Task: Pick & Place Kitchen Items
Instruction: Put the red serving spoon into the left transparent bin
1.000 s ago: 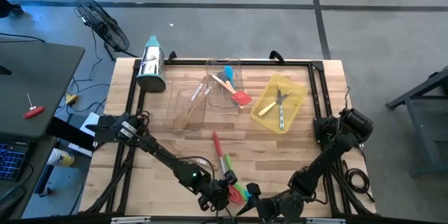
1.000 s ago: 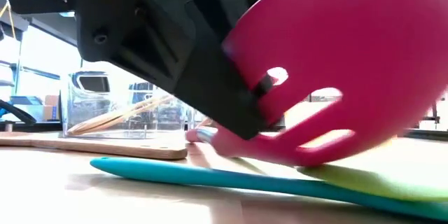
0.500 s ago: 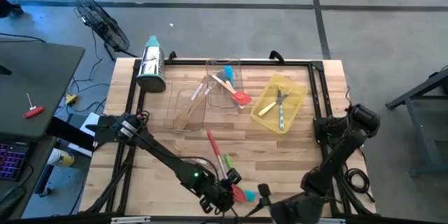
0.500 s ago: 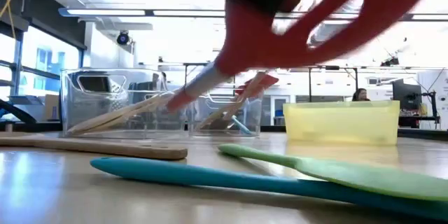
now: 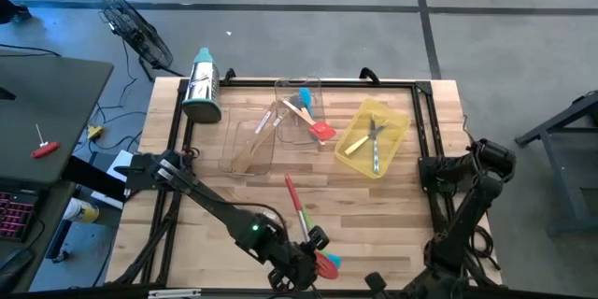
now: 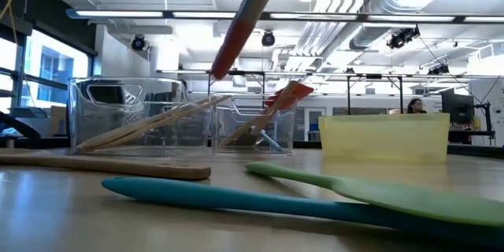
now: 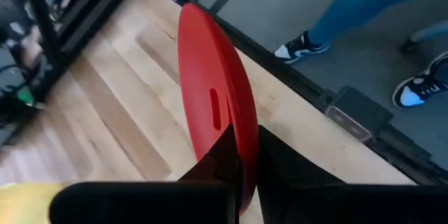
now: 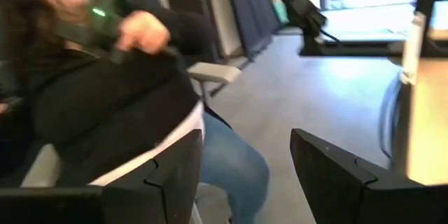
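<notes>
Lifted higher since before, the red spatula [image 7: 210, 105] hangs pinched in the left tool [image 5: 304, 263] over the wooden counter [image 5: 224, 192]'s near edge; the right tool [image 8: 241, 171] gapes empty toward a seated person [image 8: 105, 91].

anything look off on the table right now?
Nothing spilled or broken. Loose bits: teal spatula, green spatula and a wooden spoon lie on the table outside the trays. Left claw holds the red spatula off the table, handle slanting.

Your left arm is raised over the near edge of the bench, its tool [image 5: 313, 260] clamped tight. Your right arm is pulled back off the near right corner, its tool [image 8: 245, 175] gaping wide.
</notes>
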You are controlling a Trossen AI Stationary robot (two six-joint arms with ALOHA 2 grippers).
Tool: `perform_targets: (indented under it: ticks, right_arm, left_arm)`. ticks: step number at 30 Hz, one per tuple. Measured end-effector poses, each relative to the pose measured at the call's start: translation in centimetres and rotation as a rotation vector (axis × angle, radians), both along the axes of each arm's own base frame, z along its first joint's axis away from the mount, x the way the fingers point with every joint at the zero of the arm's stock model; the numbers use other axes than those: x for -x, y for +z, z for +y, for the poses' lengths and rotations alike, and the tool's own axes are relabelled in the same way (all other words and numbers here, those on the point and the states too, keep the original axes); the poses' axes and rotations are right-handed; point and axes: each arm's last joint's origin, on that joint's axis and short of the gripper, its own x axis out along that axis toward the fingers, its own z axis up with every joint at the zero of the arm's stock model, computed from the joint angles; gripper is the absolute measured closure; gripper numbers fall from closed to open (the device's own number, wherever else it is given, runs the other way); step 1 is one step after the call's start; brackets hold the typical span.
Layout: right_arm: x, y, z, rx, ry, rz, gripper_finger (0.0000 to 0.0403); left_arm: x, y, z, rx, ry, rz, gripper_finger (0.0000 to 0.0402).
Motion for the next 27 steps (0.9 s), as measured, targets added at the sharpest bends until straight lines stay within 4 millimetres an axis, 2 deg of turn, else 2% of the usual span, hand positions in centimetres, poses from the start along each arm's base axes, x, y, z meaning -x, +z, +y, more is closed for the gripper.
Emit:
perform_targets:
  ticks: [6,12,20,25,27]
  right_arm:
    - [0.0,-0.9,-0.3,0.002,-0.108,0.105,0.0192]
    - [-0.2,-1.9,-0.6,0.051,-0.211,0.128,0.0192]
    - [-1.2,-3.0,-1.0,0.146,-0.37,0.066,0.0192]
    - [-1.7,-2.9,-1.8,0.249,-0.547,-0.022,0.0192]
    - [-1.7,-2.8,-2.0,0.315,-0.625,-0.065,0.0192]
  left_arm:
    - [0.6,4.1,0.1,0.053,-0.014,-0.085,0.0388]
    - [1.5,8.2,-0.3,0.102,-0.05,-0.195,0.0389]
    - [4.0,13.8,-1.4,0.222,-0.155,-0.351,0.0389]
    - [4.4,16.5,-1.9,0.438,-0.167,-0.511,0.0389]
    - [4.4,17.0,-1.9,0.473,-0.171,-0.553,0.0389]
